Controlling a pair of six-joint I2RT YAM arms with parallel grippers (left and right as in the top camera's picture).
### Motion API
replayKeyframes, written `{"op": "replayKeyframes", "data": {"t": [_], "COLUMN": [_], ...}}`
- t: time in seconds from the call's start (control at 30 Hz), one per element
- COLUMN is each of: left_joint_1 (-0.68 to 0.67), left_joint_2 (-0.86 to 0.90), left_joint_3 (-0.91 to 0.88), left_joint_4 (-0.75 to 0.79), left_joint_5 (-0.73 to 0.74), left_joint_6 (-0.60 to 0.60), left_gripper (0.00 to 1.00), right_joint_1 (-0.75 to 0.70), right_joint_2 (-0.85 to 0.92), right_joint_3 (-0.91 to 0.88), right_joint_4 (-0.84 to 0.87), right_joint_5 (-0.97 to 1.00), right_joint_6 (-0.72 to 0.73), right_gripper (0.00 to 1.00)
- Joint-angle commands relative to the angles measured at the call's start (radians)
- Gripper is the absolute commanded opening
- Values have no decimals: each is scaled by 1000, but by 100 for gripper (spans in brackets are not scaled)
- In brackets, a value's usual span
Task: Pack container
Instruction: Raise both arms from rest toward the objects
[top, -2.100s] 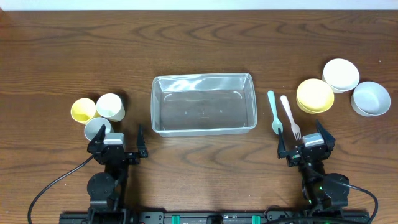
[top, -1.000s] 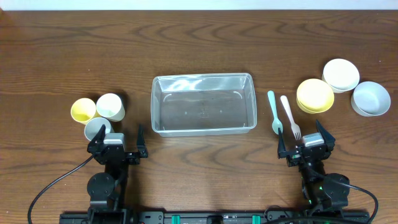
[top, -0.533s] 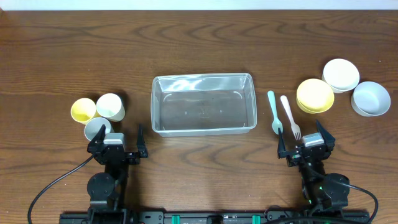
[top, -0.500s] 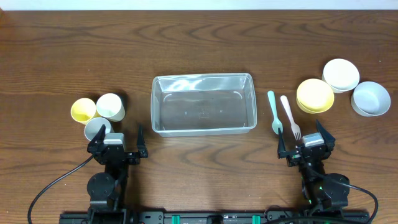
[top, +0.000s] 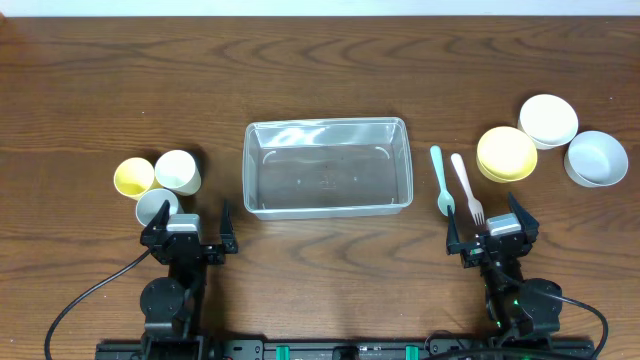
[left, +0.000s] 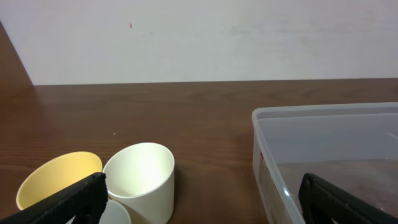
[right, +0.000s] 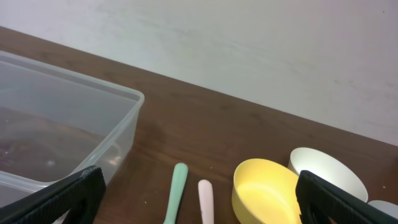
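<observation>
The clear rectangular container (top: 328, 167) lies empty at the table's middle; it also shows in the left wrist view (left: 323, 155) and the right wrist view (right: 56, 124). Three cups stand left: yellow (top: 133, 177), white (top: 178, 171) and pale blue (top: 156, 208). A mint spoon (top: 441, 180) and pink fork (top: 467, 188) lie right of the container. Bowls sit at the far right: yellow (top: 506, 153), cream (top: 548, 120), pale blue (top: 596, 158). My left gripper (top: 189, 228) is open and empty near the front edge, just below the cups. My right gripper (top: 491, 230) is open and empty just below the cutlery.
The wooden table (top: 320, 70) stretches bare behind the container. A white wall rises beyond the far edge in both wrist views. The arm bases and cables sit along the front edge.
</observation>
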Motion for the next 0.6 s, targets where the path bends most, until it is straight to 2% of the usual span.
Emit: {"op": "replayKeyframes", "data": {"t": [0.0, 0.2, 0.33, 0.47, 0.57], "left_joint_1": [5, 5, 5, 5, 5], "left_joint_2": [-6, -5, 14, 84, 183], "left_joint_3": [-10, -10, 23, 175, 330], "left_joint_4": [-48, -48, -95, -230, -325], "left_joint_5": [-31, -31, -31, -31, -35], "left_joint_6": [-2, -41, -166, -264, -268], "left_gripper": [98, 98, 98, 98, 98], "right_joint_1": [-7, -7, -7, -7, -7], "right_joint_2": [-5, 6, 40, 113, 214], "right_joint_3": [-2, -2, 21, 133, 256], "right_joint_4": [-2, -3, -13, -76, -163], "right_joint_5": [-14, -14, -14, -14, -14], "right_joint_6": [-5, 151, 213, 219, 219], "right_gripper": [99, 99, 99, 99, 99]}}
